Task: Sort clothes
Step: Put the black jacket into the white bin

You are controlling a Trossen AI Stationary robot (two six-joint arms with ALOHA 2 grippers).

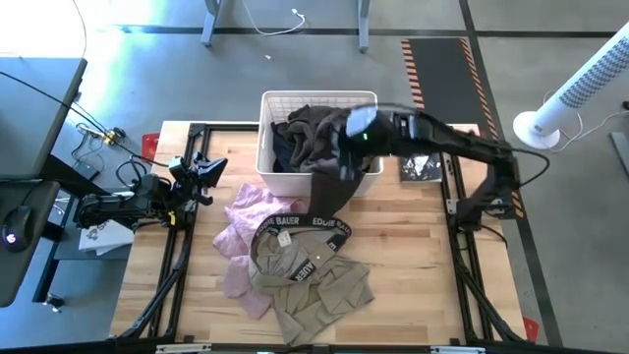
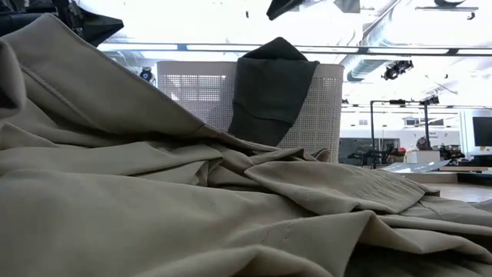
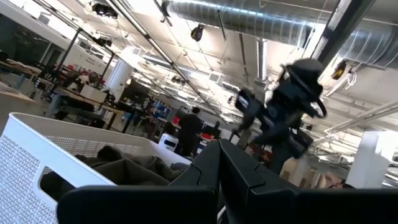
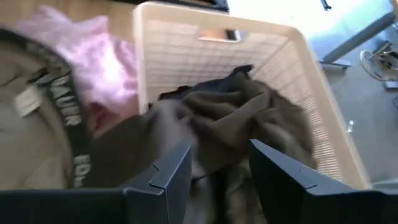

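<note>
Two arms are seen from above: the right gripper (image 1: pixel 346 147) is held over the front rim of the white basket (image 1: pixel 270 103), while the left gripper (image 1: pixel 206 172) is parked at the table's left edge, beside the basket. In the right wrist view the right gripper's fingers (image 4: pixel 171 171) are parted, with nothing pinched between them; the olive-brown garment (image 4: pixel 249 118) lies just beyond, draped over the basket's front wall, and a navy garment (image 4: pixel 233 78) is tucked behind it inside. The left gripper's fingers (image 3: pixel 249 180) are pressed together with nothing between them. Khaki trousers (image 1: pixel 319 285) with a black lettered waistband (image 1: pixel 295 224) are spread on the wooden table (image 1: pixel 413 275) in front of the basket, overlapping a pale pink garment (image 1: pixel 241 221) to their left. A small black book (image 1: pixel 421 167) lies to the right of the basket. In the low view, most of the scene is blocked by the trousers' folds (image 2: pixel 192 208).
</note>
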